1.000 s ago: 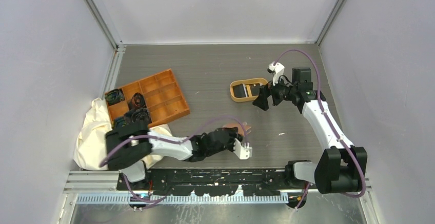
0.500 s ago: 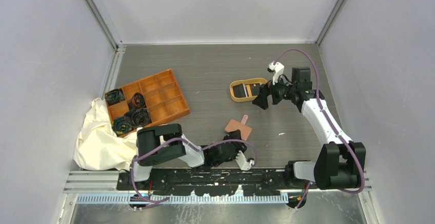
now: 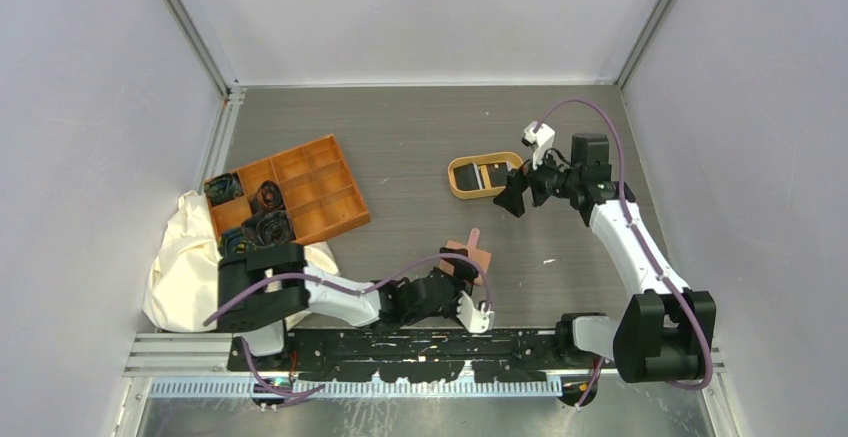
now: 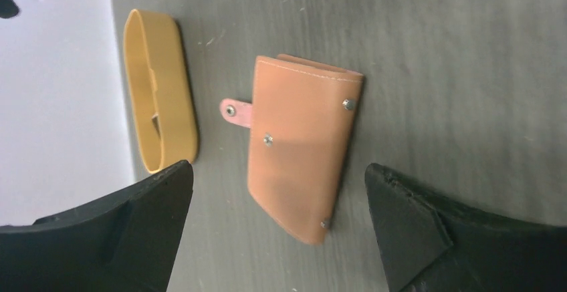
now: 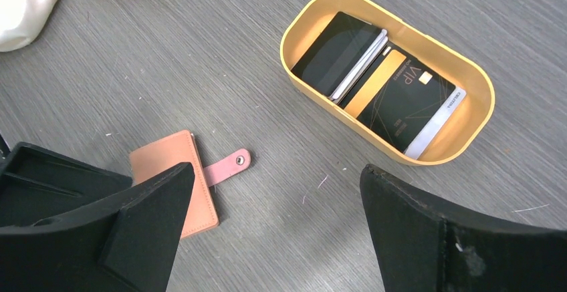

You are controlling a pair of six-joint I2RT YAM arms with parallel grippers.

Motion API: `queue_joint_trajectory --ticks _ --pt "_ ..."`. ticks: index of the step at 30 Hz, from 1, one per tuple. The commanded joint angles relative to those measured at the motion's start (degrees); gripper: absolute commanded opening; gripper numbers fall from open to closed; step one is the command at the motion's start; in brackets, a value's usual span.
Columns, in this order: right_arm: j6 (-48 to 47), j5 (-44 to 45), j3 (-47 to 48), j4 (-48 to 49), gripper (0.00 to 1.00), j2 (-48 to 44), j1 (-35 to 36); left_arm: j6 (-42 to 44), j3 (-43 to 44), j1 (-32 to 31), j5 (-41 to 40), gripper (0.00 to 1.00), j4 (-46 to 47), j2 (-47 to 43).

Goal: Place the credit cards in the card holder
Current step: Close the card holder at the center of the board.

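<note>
The holder (image 4: 301, 148) lies folded shut on the bench (image 5: 200, 51), near the front edge. Its snap tab sticks out to one side, unfastened. My left hand (image 4: 277, 195) hovers low over it with fingers spread wide, one on each side and neither touching. My right hand (image 5: 277, 188) hovers beside the oval tray (image 4: 179, 85), also spread wide and holding nothing. The cards (image 5: 398, 101) lie flat inside that tray, well apart from the holder.

I judge the step in hand to be getting the holder open, with no card yet moved. To do it well, I would pin one leaf flat with the left hand and lift the other leaf by its free edge. The loose tab should stay clear of the fingers. The right hand should then take one card only, pinched across an edge, because the cards lie overlapped against the tray wall.

Count: one holder and one oval tray. Two black card faces are visible, with pale edges of at least one more between them, so I cannot tell the full number. There is also one orange tray (image 3: 320, 172) and one cloth (image 3: 185, 257), both at the left.
</note>
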Motion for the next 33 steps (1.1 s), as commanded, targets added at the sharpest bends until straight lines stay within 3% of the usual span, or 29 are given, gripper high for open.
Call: queue_joint_trajectory --ticks 1,6,10,12,14,16,18,22,28,30,33 --pt "-3.64 -2.54 0.01 0.92 1.00 -2.14 -0.23 -12.28 -1.06 -0.48 9.05 1.00 -8.39 -7.85" --pt "-6.36 -7.19 1.99 -4.52 0.99 0.84 -0.27 -20.19 -3.03 -0.44 11.42 1.00 -9.25 -13.08" --pt "-5.82 -11.67 4.92 -10.39 0.98 5.52 -0.27 -34.57 -3.12 2.13 10.84 0.99 -12.23 -19.75" --pt "-1.51 -12.01 7.12 -12.23 0.90 9.79 -0.20 -45.20 -3.05 7.47 16.18 0.92 -13.83 -22.46" --pt "-0.14 -13.35 11.08 -16.69 0.77 15.37 -0.09 -56.92 -4.76 14.34 26.06 0.75 -10.38 -23.44" --pt "-3.97 -14.87 14.65 -25.36 0.81 21.08 0.75 -66.17 -7.47 20.80 32.47 0.65 -3.77 -22.72" --pt "-6.71 -14.20 16.55 -28.58 0.99 24.97 1.85 -73.05 -9.26 23.71 37.88 0.58 2.05 -20.47" --pt "-3.61 -8.38 14.39 -22.50 1.00 24.55 3.07 -79.89 -8.28 25.40 42.45 0.45 6.87 -16.41" --pt "-2.36 -5.85 10.04 -16.04 0.99 21.06 3.40 -86.74 -9.13 27.53 45.07 0.42 16.12 -10.24" --pt "-2.87 -6.52 12.10 -18.60 0.91 23.79 4.24 -89.33 -9.71 29.02 45.55 0.39 19.10 -7.80" --pt "-3.01 -5.08 16.97 -24.33 0.70 29.49 6.38 -93.13 -9.58 30.43 46.33 0.26 20.79 -5.40"
